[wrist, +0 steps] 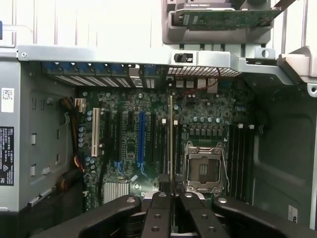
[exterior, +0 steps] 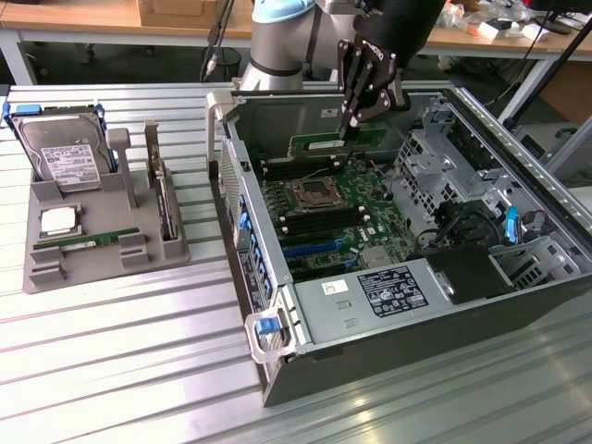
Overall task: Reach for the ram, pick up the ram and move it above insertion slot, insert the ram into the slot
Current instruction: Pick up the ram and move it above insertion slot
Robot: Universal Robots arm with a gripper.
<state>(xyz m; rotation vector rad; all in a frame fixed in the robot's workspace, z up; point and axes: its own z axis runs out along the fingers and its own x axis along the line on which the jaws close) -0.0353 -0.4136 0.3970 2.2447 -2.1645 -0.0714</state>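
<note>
Above the processor socket, the ram hangs gripped, not yet seated.
The fingers are clamped on its upper edge at mid-length (a sensible hold). It looks a light, stiff, probably fragile board, held apart from the black slot beside that socket.

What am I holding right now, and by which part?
The ram, gripped by its upper long edge, about mid-length, over the motherboard.

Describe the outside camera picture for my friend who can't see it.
The robot's end effector holds the green ram over the motherboard inside an open computer case. On the exterior view's left, a gray tray holds a hard drive.
</note>
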